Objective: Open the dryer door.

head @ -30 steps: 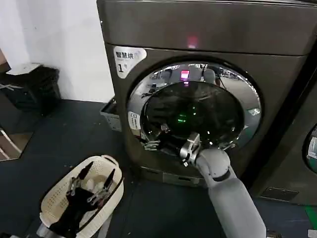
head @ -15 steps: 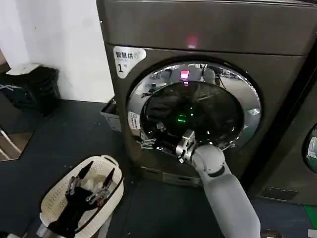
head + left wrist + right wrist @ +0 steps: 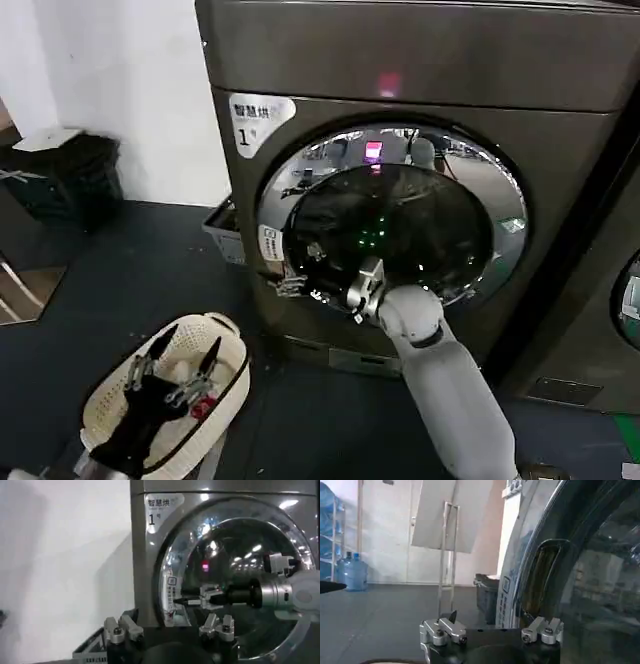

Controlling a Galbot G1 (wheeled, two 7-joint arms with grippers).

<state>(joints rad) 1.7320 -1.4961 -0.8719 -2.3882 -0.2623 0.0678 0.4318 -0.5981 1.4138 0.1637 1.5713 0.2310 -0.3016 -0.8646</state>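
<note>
Your big dark grey-brown metallic front-loading dryer (image 3: pixel 420 190) stands on the dark floor with its white "1" sticker (image 3: pixel 258 118) at the upper left corner of the front and a small pink light (image 3: pixel 387 82) glowing on the top panel. The large round porthole door (image 3: pixel 392 222), wide mirror-chrome ring around dark tinted glass, sits flush in the front as far as the head view shows, so it looks closed to me.

Your right gripper (image 3: pixel 300 282) is reaching across the lower left part of that door, with its white arm (image 3: pixel 440 370) coming up from the bottom of the head view. From the left wrist view you can see that gripper (image 3: pixel 184 600) right at the left rim of the chrome ring, near the small label on the ring. Honestly I can't tell how its jaws are set.

Your left gripper (image 3: pixel 170 362) hangs low on the left, well apart from the dryer, above a cream perforated plastic laundry basket (image 3: pixel 105 400) on the floor. Its two dark fingers (image 3: pixel 160 345) are spread apart with nothing between them.
</note>
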